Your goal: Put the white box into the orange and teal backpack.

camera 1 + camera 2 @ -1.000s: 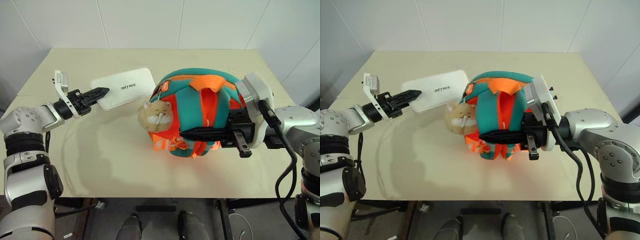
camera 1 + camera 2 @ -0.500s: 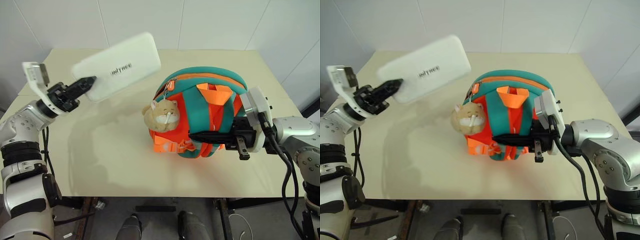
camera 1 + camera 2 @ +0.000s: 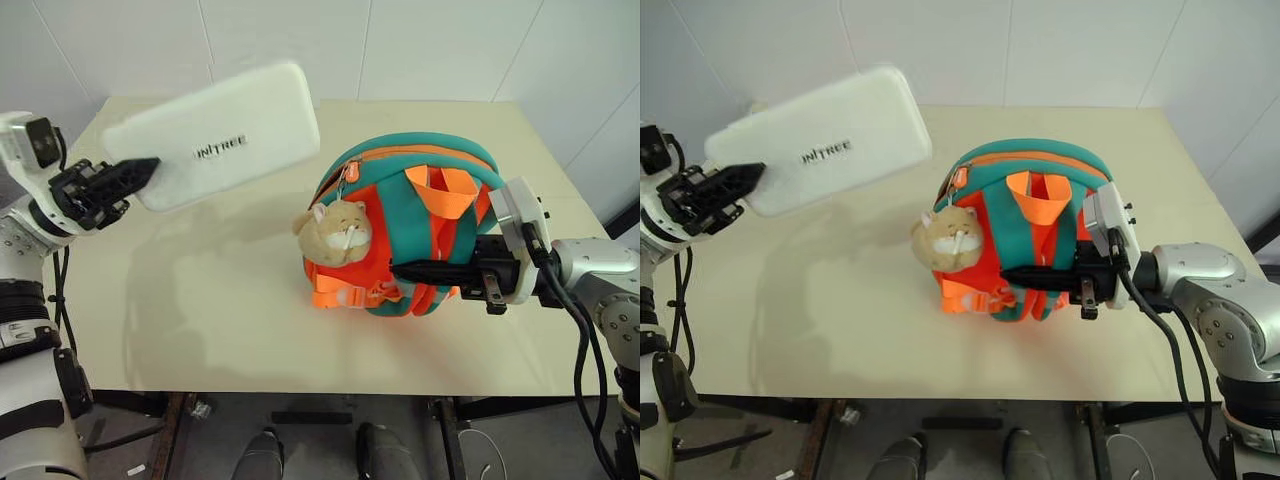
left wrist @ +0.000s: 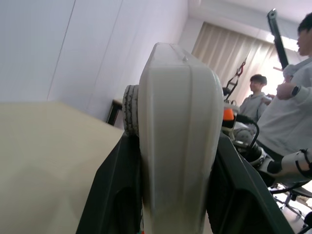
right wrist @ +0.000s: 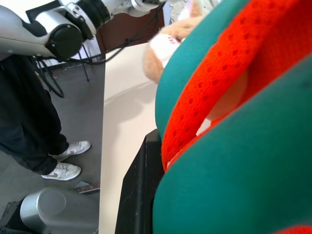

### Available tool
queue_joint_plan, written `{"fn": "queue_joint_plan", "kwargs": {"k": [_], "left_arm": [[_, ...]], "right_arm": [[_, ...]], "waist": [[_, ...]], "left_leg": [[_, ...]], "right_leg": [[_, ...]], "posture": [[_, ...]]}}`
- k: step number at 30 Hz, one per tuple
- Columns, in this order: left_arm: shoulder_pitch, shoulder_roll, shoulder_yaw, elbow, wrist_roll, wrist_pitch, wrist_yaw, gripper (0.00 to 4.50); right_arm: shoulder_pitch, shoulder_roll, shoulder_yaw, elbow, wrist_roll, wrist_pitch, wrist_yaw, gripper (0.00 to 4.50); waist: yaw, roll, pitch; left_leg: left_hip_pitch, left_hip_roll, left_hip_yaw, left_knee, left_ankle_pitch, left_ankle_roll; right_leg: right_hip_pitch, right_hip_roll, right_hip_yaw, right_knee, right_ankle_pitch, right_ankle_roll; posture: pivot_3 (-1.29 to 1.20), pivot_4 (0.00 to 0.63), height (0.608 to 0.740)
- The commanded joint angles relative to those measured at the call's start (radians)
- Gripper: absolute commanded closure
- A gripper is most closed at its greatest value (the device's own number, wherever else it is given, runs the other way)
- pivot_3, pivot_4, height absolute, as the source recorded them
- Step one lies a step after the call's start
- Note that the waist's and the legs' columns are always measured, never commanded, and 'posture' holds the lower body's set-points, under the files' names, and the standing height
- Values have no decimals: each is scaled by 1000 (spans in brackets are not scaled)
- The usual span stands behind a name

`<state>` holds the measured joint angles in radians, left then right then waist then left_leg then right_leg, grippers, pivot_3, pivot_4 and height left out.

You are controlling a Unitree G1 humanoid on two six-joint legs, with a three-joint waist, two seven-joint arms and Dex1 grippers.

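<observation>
gripping one short end of the flat white box (image 3: 215, 135) with rounded corners and dark lettering, the left gripper (image 3: 135, 172) holds it clear above the beige table (image 3: 200, 300), up and to the left of the puffy orange and teal backpack (image 3: 405, 235). the right gripper (image 3: 410, 271) is closed on the backpack's straps. a beige plush animal (image 3: 337, 228) hangs on the backpack's left side. the backpack stands on the table.
</observation>
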<state>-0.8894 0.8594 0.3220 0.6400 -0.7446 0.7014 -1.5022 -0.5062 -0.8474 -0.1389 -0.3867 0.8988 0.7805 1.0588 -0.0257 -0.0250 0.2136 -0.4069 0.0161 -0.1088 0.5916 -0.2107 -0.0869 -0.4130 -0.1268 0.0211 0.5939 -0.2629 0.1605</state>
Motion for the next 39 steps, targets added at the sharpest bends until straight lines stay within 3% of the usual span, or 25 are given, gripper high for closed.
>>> {"fn": "queue_joint_plan", "kwargs": {"k": [1, 13, 24, 32, 39], "left_arm": [[-52, 14, -48, -14, 1, -42, -112, 3254], [-113, 24, -211, -40, -18, -87, -112, 3254], [-154, 87, -427, -5, 40, -285, -112, 3254], [-267, 65, -527, 46, 219, -380, -101, 3254], [-350, -26, -535, -4, 328, -332, -38, 3254]], "right_arm": [[-27, -9, -23, 4, -11, -36, 15, 4500], [-14, -1, -27, -4, -24, -47, 9, 4500], [-11, 2, -24, 2, -38, -58, 7, 4500], [-17, 5, -16, 5, -46, -60, 9, 4500], [-30, 8, -7, 15, -53, -63, 18, 4500]], "waist": [[0, 0, 0], [-1, 0, 0], [3, 0, 0], [1, 0, 0], [3, 0, 0]], "left_leg": [[0, 0, 0, 0, 0, 0], [0, 0, 0, 0, 0, 0], [0, 0, 0, 0, 0, 0], [0, 0, 0, 0, 0, 0], [0, 0, 0, 2, 0, 1]], "right_leg": [[0, 0, 0, 0, 0, 0], [0, 0, 0, 0, 0, 0], [0, 0, 0, 1, 0, 0], [0, 0, 0, 0, 0, 0], [1, 0, 0, 1, 0, 0]], "posture": [[0, 150, 740], [0, 150, 740], [0, 150, 740], [0, 150, 740], [0, 150, 740]]}}
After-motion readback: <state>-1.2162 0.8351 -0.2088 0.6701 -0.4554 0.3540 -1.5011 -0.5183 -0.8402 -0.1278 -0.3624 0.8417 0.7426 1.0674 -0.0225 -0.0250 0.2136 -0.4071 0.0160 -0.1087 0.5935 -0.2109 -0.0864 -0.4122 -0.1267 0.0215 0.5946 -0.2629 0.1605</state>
